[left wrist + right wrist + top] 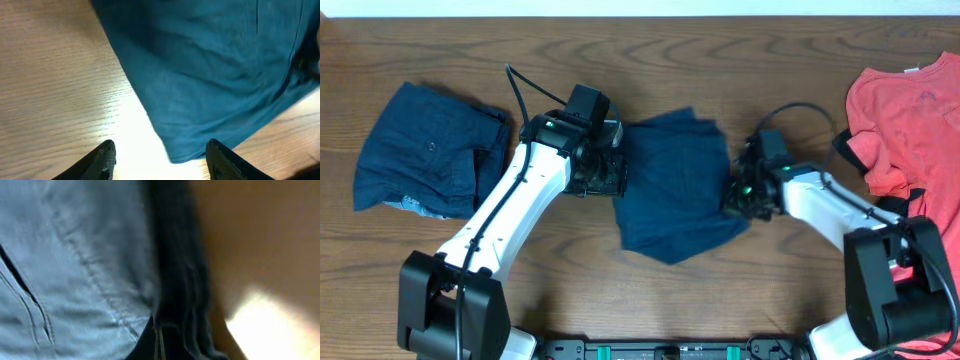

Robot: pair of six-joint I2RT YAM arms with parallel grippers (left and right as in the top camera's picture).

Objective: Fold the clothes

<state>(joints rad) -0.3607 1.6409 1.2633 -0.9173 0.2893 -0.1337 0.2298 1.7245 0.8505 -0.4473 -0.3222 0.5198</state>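
Shorts (670,185) lying rumpled at table (640,40) centre. Left claw (161,146) hanging apart over one corner; right claw (734,197) clamping their right edge. Second pair (425,150) sitting near left edge.

Robotics lab: wooden table (720,300), two-arm rig (510,200).

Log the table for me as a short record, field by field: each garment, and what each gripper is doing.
left shorts: far left, look folded, no gripper on them
middle shorts: centre, rumpled, between the two grippers
T-shirt: far right, lying loosely
left gripper: open, over the middle shorts' corner
right gripper: at the middle shorts' right edge; shut, clamping it
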